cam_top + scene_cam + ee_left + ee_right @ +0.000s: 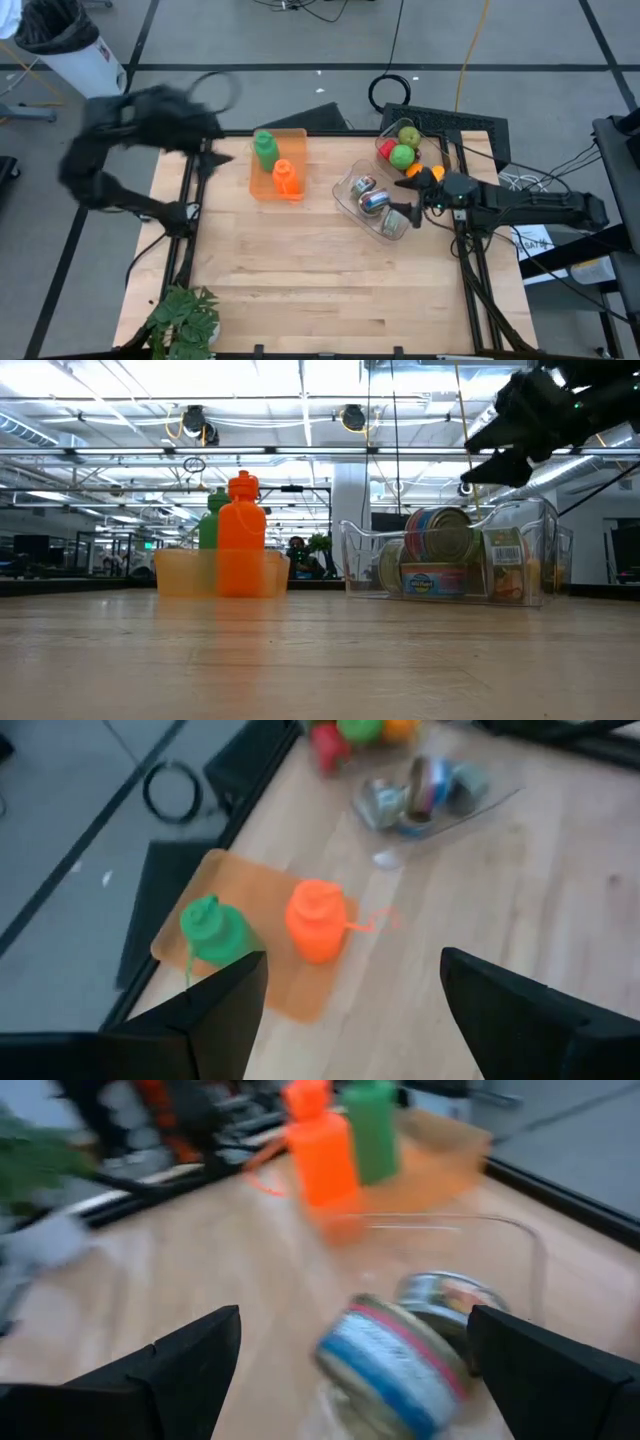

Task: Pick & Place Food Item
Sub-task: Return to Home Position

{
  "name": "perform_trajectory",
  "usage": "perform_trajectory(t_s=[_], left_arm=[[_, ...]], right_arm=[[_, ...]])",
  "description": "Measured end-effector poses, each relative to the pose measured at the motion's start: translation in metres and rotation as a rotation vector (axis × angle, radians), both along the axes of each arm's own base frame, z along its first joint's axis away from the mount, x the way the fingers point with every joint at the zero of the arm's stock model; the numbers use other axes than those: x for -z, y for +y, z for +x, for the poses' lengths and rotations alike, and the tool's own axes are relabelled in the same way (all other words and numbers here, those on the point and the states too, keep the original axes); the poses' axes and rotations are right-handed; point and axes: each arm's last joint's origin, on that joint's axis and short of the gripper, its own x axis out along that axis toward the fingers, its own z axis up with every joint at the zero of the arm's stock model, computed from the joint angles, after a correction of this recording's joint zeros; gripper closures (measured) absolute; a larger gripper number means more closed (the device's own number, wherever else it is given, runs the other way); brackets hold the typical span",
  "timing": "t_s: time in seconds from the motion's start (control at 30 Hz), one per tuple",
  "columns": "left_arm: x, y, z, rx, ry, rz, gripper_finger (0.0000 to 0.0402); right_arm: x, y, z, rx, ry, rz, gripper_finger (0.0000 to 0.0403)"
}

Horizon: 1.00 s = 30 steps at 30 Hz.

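A clear bin (352,205) at the table's right holds several tin cans (373,200), lying on their sides. Behind it a second clear bin (440,152) holds green apples (404,148) and other fruit. An orange tray (297,140) at the far middle carries a green bottle (264,148) and an orange bottle (285,178), both upright. My right gripper (355,1370) hovers open over the can bin's right end (545,550), with the cans (395,1355) just ahead of its fingers. My left gripper (350,1010) is open and empty, raised high at the far left, looking down on the tray (300,1005).
A potted plant (185,320) stands at the near left corner. The table's middle and near part is bare wood (320,280). A black mat (450,122) and a coiled cable (392,92) lie past the far edge. A white trash bin (75,55) stands on the floor far left.
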Motion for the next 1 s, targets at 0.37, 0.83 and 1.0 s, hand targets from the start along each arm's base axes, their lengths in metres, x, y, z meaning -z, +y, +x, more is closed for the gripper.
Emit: perform_trajectory(t_s=[0.37,0.83,1.0], left_arm=[[0.078,-0.034,-0.077,0.001,-0.303,0.082,0.0076],[0.229,-0.041,-0.065,0.159,-0.582,0.081,0.0100],[0.249,-0.042,-0.082,0.168,-0.712,0.115,0.0096]], right_arm=[[-0.021,0.008,-0.025,-0.153,-0.181,-0.074,0.0035],[-0.023,0.012,-0.056,-0.142,-0.244,-0.058,0.0035],[-0.023,0.013,-0.067,-0.115,-0.276,-0.064,0.0035]])
